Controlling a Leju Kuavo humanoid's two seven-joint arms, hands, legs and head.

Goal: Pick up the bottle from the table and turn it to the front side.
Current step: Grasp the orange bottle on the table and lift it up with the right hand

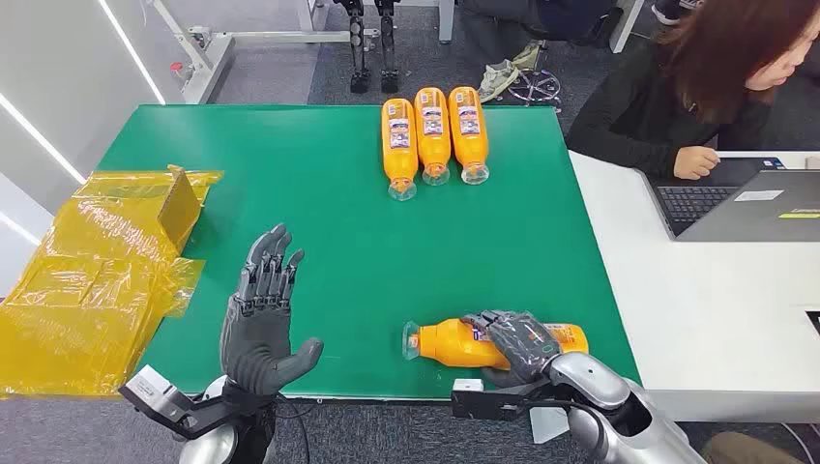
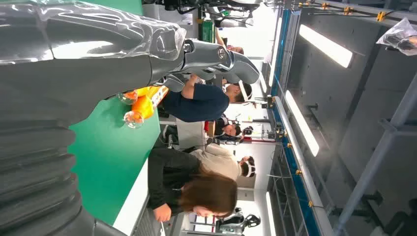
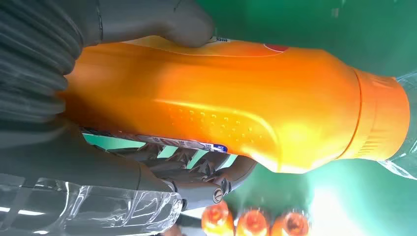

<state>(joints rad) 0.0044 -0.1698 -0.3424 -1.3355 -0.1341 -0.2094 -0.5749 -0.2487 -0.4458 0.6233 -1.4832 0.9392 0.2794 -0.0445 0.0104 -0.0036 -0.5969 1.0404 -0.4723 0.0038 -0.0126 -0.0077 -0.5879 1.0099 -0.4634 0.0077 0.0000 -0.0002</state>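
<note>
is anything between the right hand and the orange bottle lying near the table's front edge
Nothing visible. The right hand already wraps the orange bottle, thumb on one side and fingers on the other, on the green table.

- Head view: even, bright overhead lighting is covering the green desk (image 1: 319,193); shadows are staying faint and short under the three far bottles (image 1: 433,135).
- Left wrist view: ceiling light strips (image 2: 324,45) are glaring white, and the area around them is washing out.
- Right wrist view: the held bottle (image 3: 246,103) is showing a soft highlight; the bottles behind (image 3: 253,223) are appearing blurred, out of focus.
</note>
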